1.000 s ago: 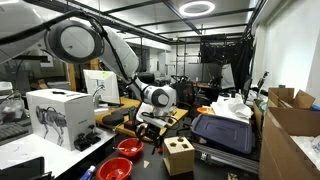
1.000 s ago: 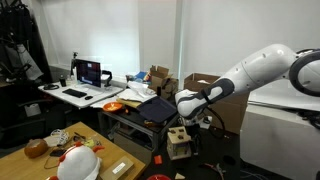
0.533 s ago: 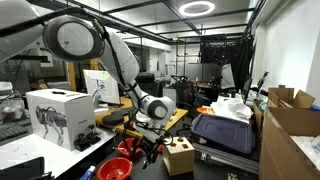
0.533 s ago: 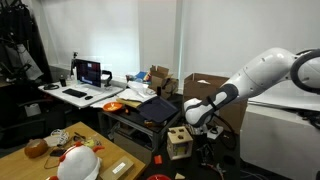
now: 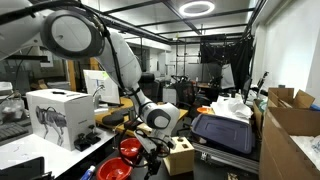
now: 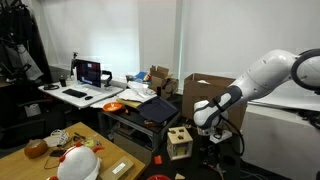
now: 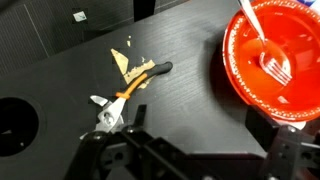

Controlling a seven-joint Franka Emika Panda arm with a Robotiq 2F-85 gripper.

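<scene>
Robotics lab, laptop (image 6: 89, 72), cardboard boxes (image 5: 292, 112)

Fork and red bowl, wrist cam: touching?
Touching. The wrist view shows the silver fork lying inside the red bowl, with its tines resting on the bowl's inner surface.

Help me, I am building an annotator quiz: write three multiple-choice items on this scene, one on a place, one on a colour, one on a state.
1. The orange-handled tool lies: A. on the dark surface, outside the bowl; B. inside the bowl; C. in the pincer.
2. The bowl is: A. blue; B. red; C. white.
3. The pincer is: A. shut on the tool; B. shut on the bowl's rim; C. open and empty.
Answers: 1 A, the tool rests flat on the dark surface, apart from the bowl; 2 B, the wrist view shows it bright red; 3 C, its jaws stand apart with nothing between them.
</scene>
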